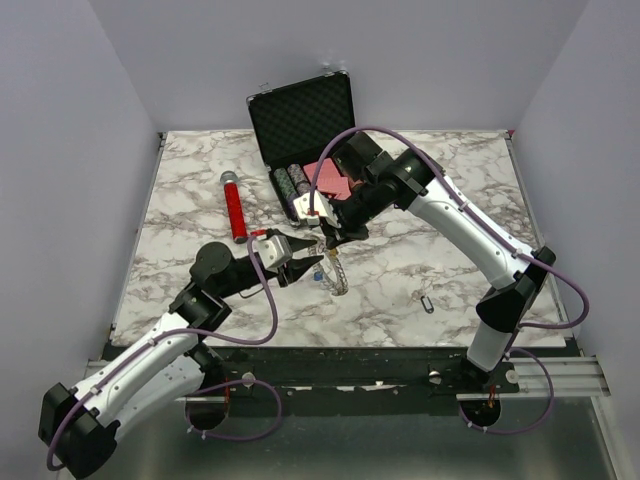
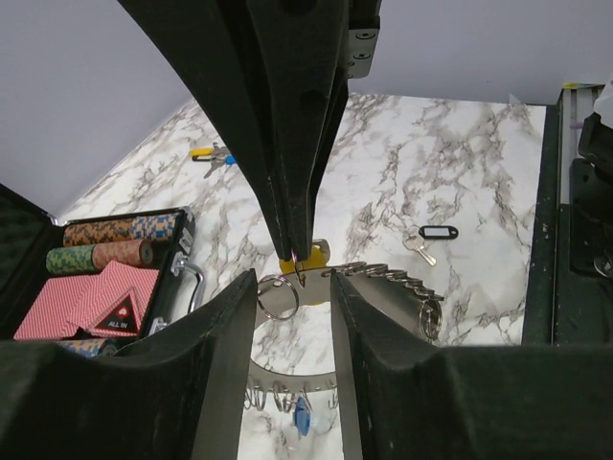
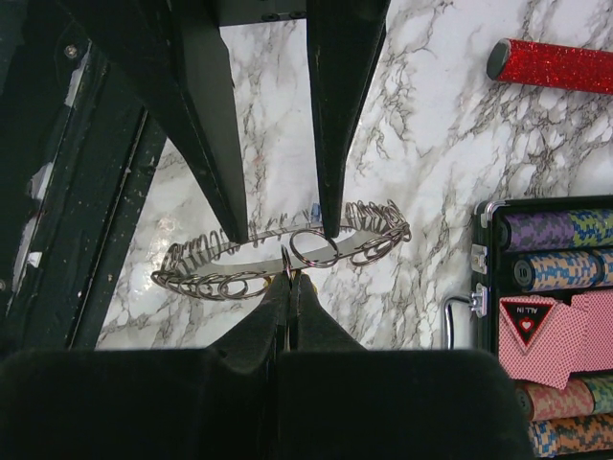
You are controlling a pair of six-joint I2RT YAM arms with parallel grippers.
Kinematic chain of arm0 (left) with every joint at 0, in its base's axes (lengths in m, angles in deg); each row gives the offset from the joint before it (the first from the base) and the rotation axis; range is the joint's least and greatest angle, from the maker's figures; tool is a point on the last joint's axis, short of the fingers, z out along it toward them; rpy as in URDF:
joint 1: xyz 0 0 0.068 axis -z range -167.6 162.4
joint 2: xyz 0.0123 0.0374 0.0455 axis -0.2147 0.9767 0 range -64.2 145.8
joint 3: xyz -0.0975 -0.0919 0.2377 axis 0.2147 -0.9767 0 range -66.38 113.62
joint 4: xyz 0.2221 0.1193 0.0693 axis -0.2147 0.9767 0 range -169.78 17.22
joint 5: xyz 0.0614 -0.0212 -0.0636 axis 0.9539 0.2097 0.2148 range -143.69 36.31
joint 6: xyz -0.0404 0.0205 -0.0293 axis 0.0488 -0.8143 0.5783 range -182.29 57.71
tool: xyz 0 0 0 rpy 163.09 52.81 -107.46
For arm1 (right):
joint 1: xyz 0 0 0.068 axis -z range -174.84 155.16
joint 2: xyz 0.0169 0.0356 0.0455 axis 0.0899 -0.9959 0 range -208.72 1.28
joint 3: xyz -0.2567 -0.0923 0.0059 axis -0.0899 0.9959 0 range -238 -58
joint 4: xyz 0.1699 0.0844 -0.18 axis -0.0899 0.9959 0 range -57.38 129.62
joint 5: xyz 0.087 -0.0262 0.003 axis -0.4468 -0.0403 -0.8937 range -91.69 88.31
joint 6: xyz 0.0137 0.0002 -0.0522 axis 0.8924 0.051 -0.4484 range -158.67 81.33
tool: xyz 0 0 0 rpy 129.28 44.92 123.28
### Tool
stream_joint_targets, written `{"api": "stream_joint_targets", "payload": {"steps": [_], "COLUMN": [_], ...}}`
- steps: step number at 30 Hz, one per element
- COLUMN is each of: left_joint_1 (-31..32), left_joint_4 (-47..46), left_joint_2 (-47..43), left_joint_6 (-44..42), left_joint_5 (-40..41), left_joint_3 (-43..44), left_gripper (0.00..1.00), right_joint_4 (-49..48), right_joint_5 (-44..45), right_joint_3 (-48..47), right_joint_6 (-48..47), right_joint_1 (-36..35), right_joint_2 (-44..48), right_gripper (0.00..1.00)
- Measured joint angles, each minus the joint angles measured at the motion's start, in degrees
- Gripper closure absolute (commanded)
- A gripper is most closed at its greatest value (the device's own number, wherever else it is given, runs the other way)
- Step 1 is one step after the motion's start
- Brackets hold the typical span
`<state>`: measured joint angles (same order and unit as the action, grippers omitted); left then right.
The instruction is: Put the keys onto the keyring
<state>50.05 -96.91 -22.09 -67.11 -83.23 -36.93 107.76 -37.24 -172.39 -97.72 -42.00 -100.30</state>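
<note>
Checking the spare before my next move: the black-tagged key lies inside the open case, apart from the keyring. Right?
Wrong place: the black-tagged key lies on the marble table, apart from the keyring. The top external view shows it.

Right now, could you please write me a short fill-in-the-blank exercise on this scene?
The key lying alone on the table has a ____ tag.
The glittery tube is ____.
The open case holds poker chips and playing ____.
Missing words: black, red, cards.
</note>
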Motion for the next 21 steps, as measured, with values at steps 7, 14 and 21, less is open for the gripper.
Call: {"api": "stream_joint_targets", "payload": {"steps": [7, 14, 21], "left_joint_1": [0.7, 1.3, 1.9], "left_joint_4": [-2.4, -2.9, -2.9], "left_joint_2": [1.6, 2.8, 3.5], "left_joint_6": [0.6, 0.9, 1.0], "left_joint_5": [0.0, 0.5, 0.6], "left_joint_3": [0.0, 0.0, 0.0], "left_gripper": [0.62, 0.71, 0.75], "right_joint_4": [0.0, 0.0, 0.0], "right_joint_5": [0.0, 0.0, 0.0], "right_joint_3": [0.0, 0.0, 0.0], "right_joint_6": [0.1, 0.1, 0.5], "right_joint_1": [0.0, 0.0, 0.0], "right_joint_2": [0.0, 0.0, 0.0], "right_gripper": [1.00, 1.00, 1.00]}}
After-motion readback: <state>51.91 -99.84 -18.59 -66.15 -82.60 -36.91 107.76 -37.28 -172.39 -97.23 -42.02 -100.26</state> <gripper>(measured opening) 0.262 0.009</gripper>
